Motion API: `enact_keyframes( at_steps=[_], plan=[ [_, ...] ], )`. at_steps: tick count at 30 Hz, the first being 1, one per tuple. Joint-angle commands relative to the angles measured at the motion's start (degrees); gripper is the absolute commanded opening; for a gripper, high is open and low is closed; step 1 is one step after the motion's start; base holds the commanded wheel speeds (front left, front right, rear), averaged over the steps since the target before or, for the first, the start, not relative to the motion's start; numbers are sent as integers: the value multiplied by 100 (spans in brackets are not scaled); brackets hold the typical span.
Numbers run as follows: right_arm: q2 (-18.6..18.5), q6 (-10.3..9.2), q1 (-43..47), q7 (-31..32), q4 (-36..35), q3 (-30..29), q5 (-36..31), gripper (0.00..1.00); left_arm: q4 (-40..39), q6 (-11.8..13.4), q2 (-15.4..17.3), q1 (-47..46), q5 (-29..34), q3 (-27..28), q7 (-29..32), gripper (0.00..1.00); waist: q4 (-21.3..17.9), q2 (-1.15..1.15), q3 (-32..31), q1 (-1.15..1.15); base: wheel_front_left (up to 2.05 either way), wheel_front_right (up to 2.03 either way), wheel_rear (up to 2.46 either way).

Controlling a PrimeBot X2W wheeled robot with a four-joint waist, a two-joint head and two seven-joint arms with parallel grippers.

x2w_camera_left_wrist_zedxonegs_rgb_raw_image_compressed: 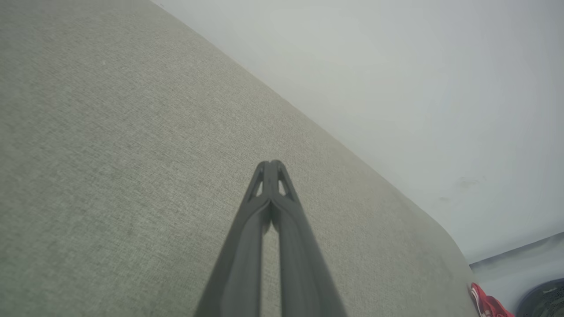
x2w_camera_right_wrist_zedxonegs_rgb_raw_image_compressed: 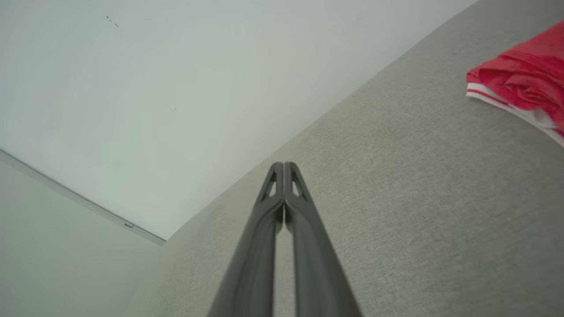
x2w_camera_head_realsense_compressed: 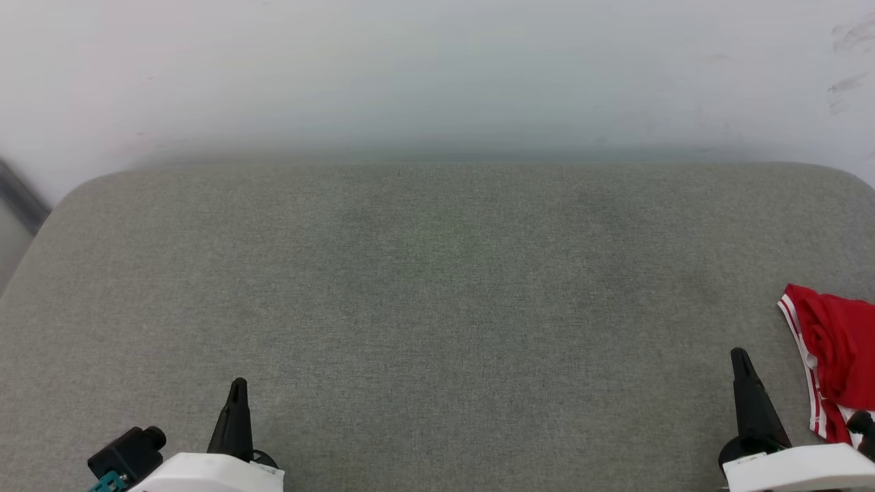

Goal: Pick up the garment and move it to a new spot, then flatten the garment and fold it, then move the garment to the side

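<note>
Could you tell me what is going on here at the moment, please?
Nothing is being handled right now. The robot's left gripper and right gripper are both shut and empty, near the front of the grey fabric-covered surface. The red garment, with red-and-white striped trim, lies bunched at the surface's right edge, beside the right gripper but apart from it. Whether it is neatly folded cannot be told from these views.

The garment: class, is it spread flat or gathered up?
Gathered up: the garment lies as a compact, creased, layered bundle at the grey surface's right side.
</note>
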Motion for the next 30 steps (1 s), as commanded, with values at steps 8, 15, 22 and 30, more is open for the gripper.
enact_keyframes(
  at_steps=[8, 15, 22, 30],
  plan=[
    [-71, 1, -276, 157, 54, -13, 751, 0, 31, -102, 5, -239, -770, 87, 176, 0, -3, 0, 1, 0, 0, 0, 0],
    [-77, 1, -371, 280, 139, -28, 1246, 0, 90, -155, 4, -325, -1297, 137, 302, 0, -5, 0, 2, 0, 0, 0, 0],
    [-79, 0, -465, 394, 215, -45, 1707, 0, 143, -211, 4, -416, -1787, 181, 420, 0, -8, 0, 3, 0, 0, 0, 0],
    [-79, 0, -553, 521, 300, -66, 2196, 0, 201, -267, 3, -503, -2309, 228, 548, 0, -10, 0, 4, 0, 0, 0, 0]
  ],
)
